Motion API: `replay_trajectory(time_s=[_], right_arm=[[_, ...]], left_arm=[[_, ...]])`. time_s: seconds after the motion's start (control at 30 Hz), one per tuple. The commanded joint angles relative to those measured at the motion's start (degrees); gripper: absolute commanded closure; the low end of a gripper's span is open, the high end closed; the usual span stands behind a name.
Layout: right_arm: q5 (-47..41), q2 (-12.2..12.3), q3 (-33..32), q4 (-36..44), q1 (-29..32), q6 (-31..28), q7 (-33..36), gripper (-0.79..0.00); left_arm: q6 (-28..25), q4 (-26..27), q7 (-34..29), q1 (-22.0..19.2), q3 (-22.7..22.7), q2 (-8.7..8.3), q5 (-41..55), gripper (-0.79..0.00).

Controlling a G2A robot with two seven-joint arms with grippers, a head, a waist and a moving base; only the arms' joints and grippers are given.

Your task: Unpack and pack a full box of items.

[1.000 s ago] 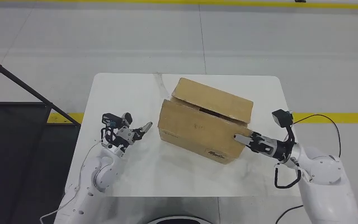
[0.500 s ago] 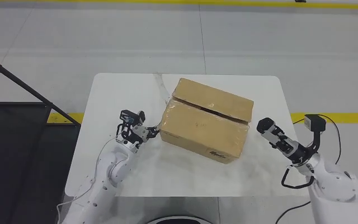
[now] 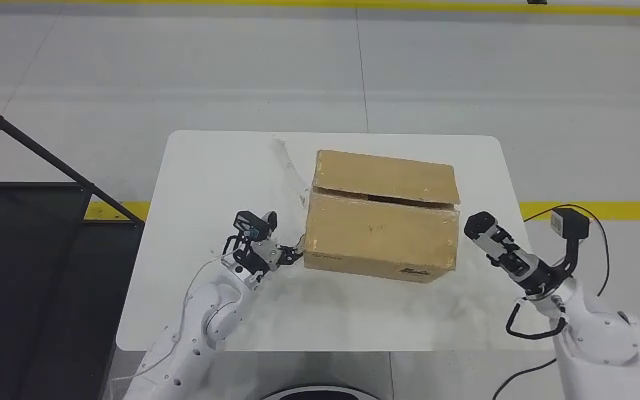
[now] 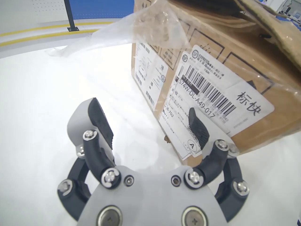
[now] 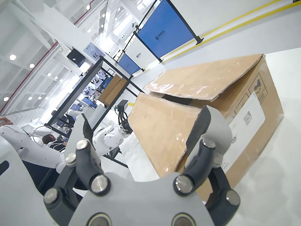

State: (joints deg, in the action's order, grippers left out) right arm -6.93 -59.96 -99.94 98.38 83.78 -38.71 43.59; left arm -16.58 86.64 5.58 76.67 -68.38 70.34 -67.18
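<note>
top camera looks down; both wrist cameras closely face the box (image 3: pixel 380 228).

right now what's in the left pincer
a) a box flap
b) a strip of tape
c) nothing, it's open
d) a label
c: the left pincer is open and empty, close by the labelled end of the cardboard box.

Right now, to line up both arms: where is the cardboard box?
In the top view the cardboard box sits on the white table, between the left gripper at its near-left corner and the right gripper just off its right end.
</note>
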Motion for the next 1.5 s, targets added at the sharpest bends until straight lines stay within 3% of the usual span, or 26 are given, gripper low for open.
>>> replay_trajectory(time_s=[0.0,0.3,0.53,0.73,1.0,1.17,1.3,1.47], right_arm=[[-0.1,0.1,0.1,-0.1,-0.1,-0.1,0.0,-0.785],[-0.6,0.3,0.1,-0.7,0.0,-0.3,-0.8,-0.785],[3.9,0.5,-1.2,1.7,2.0,-0.3,-3.4,-0.785],[4.4,0.7,-2.1,3.0,3.5,-0.3,-4.3,-0.785],[4.5,0.9,-3.1,3.5,5.1,-0.2,-5.1,-0.785],[4.6,1.0,-4.0,3.8,6.5,0.2,-5.9,-0.785],[4.6,1.1,-4.5,3.6,7.6,0.0,-6.4,-0.785],[4.4,1.2,-4.6,3.3,8.0,0.0,-6.6,-0.785]], left_arm=[[-0.2,0.6,0.1,0.5,0.2,-0.01,-0.5,-0.785],[-1.1,2.8,0.3,2.5,0.3,-0.18,-2.1,-0.785],[5.4,1.7,2.0,2.7,-4.4,-0.62,-5.1,-0.785],[10.2,-3.8,2.4,-3.6,-4.3,-0.19,-9.2,-0.785],[17.8,-16.1,6.0,-14.8,3.6,2.0,-18.8,-0.785],[21.1,-21.4,6.8,-20.1,7.5,3.75,-19.6,-0.785],[24.6,-23.1,9.6,-21.6,8.4,4.67,-19.3,-0.785],[25.1,-21.8,12.6,-20.0,6.3,4.52,-18.2,-0.785]])
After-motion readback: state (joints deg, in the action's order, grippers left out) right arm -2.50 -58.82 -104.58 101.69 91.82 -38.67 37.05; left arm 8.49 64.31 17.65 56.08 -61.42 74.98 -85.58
